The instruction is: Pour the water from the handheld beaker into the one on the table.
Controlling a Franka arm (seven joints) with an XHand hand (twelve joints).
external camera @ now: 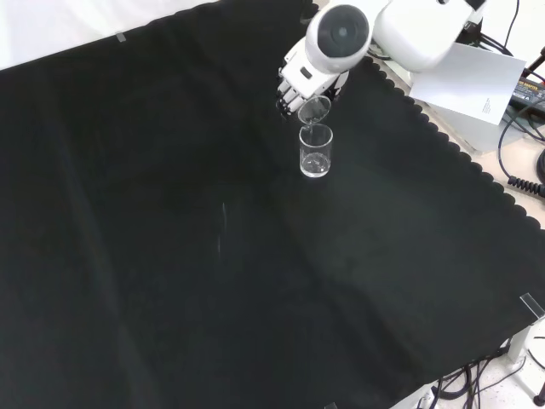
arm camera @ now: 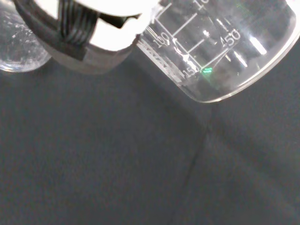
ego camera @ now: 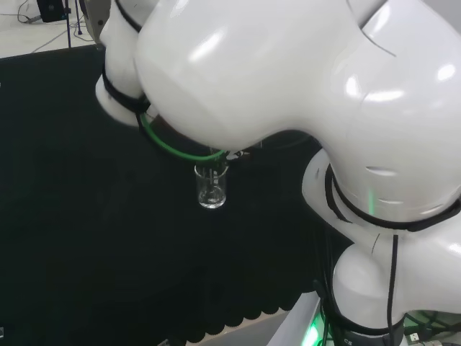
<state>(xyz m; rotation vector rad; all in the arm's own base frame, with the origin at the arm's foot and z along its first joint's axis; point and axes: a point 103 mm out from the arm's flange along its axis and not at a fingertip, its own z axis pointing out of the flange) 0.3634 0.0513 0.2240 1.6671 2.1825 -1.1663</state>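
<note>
In the front view, the hand [external camera: 298, 82] comes in from the top under the arm's round grey cap, its fingers curled round a small clear beaker [external camera: 314, 109]. That beaker is tilted, with its mouth just over the rim of a second clear beaker [external camera: 315, 152] standing upright on the black cloth. The standing beaker [ego camera: 212, 186] appears in the head view just below the big white arm links. Close up in the wrist view, the held beaker [arm camera: 220, 51] lies tilted with its printed scale showing beside a part of the hand [arm camera: 84, 33]. I cannot make out the water level in either beaker.
A white sheet of paper [external camera: 464, 81] and cables [external camera: 521, 145] lie off the cloth's scalloped right edge in the front view. A green cable [ego camera: 173, 148] loops under the arm link in the head view. Open black cloth [external camera: 170, 256] spreads left of and below the beakers.
</note>
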